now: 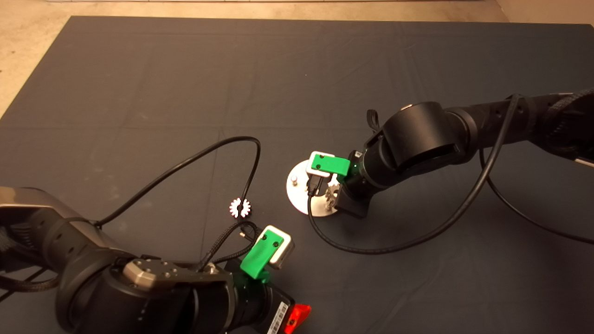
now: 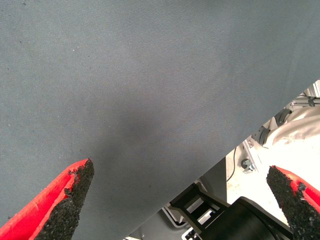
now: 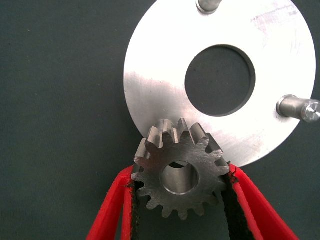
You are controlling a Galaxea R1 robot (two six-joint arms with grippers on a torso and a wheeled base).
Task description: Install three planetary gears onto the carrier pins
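Right pincer [image 3: 179,200] closed on a planetary gear [image 3: 181,174], black pads pressed against the teeth on both sides, gear face-on in the wrist view with its centre hole showing. Held over the rim of the silver disc [image 3: 150,90], overlapping its edge; whether touching the disc, cannot tell. Two carrier pins visible on that disc, one [image 3: 295,107] beside the large centre hole, another [image 3: 209,5] at the far rim; third not seen. In the head view, same pincer [image 1: 325,192] over the disc [image 1: 297,188] near the middle of the bench, slightly toward the near edge. Second gear [image 1: 240,207] flat on the dark mat [image 1: 139,93], apart from the disc, toward the left arm. Left pincer [image 2: 180,200] wide open, holding nothing, low by the near edge of the bench [image 1: 297,317], bare mat, its edge and the floor beyond between its fingers [image 2: 70,200].
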